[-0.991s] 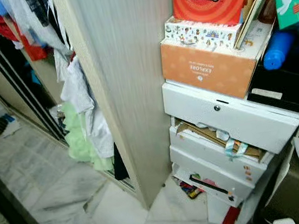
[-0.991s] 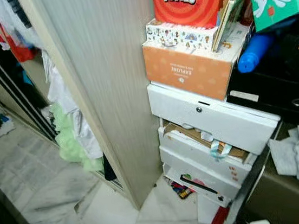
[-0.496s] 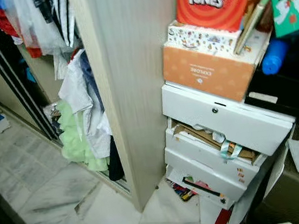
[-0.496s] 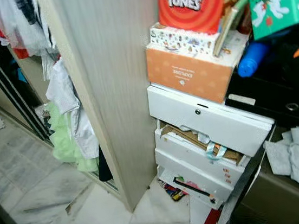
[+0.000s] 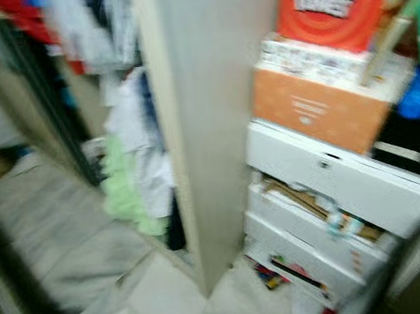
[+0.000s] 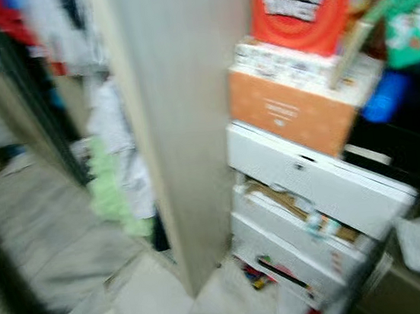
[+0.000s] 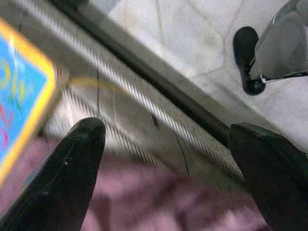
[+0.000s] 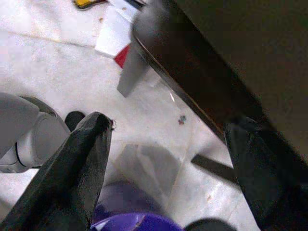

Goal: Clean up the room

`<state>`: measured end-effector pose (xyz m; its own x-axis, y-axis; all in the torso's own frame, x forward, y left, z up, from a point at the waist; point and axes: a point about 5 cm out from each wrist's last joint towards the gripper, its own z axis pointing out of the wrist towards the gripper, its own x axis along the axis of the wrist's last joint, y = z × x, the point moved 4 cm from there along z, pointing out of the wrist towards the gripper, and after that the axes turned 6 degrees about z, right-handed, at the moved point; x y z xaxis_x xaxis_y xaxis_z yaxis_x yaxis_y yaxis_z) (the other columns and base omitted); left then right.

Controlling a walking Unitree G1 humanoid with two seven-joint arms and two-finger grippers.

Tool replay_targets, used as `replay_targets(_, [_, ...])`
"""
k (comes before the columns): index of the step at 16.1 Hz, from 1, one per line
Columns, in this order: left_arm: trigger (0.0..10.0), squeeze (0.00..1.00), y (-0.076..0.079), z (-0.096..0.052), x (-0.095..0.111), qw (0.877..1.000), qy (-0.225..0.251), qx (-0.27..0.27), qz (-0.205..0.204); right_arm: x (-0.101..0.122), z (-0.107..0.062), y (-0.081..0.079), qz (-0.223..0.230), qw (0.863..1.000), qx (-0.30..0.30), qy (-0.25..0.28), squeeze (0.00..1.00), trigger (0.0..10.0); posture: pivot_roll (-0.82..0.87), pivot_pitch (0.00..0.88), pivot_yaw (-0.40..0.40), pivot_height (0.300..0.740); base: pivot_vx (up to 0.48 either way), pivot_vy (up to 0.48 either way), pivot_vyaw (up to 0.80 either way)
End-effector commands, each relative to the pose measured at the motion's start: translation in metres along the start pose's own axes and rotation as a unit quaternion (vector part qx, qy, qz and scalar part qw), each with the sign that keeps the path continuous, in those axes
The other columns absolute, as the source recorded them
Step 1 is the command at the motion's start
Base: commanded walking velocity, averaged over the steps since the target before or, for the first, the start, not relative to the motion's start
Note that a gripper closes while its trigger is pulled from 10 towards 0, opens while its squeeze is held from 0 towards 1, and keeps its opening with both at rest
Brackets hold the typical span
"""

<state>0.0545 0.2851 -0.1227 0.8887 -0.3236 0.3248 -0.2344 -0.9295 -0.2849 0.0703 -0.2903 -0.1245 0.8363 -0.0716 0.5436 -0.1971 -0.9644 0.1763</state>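
Note:
The eye views are blurred. Clothes [image 5: 131, 128] hang in an open wardrobe, with a pale green garment [image 5: 127, 198] drooping to the floor. To the right stands a white drawer unit [image 5: 336, 187], its drawers pulled out and papers spilling from them. Small items [image 5: 274, 275] lie on the floor below it. My left gripper [image 7: 166, 130] hangs open over the edge of a bed, beside a blue and yellow flat thing [image 7: 19, 96]. My right gripper [image 8: 168, 124] hangs open above the tiles, near a purple object [image 8: 125, 221].
An orange box [image 5: 315, 109] and a red box [image 5: 325, 1] are stacked on the drawers, with a blue bottle [image 5: 417, 93] beside them. A pale wardrobe side panel [image 5: 204, 112] stands between clothes and drawers. Dark furniture [image 8: 231, 57] is close to my right hand. Grey marble floor [image 5: 60, 244] lies to the left.
The whole picture has shifted a little to the right and become blurred, so the camera is moving. Nothing in the room has visibly moved.

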Motion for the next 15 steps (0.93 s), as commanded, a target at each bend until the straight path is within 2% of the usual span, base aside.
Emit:
replay_targets(1, [10.0,0.00,-0.001,0.001,-0.002,1.000,-0.003,0.004,0.007,-0.001,0.001,-0.002,0.004,1.000,-0.003,-0.007,0.00,10.0,-0.15,0.000,0.004,0.740,0.000,0.000,0.76])
replay_targets(15, [10.0,0.00,-0.002,-0.001,-0.013,1.000,0.000,0.001,0.015,0.001,0.001,-0.003,-0.014,1.000,0.022,-0.005,0.00,10.0,-0.14,0.000,-0.006,0.740,0.000,0.000,0.71])
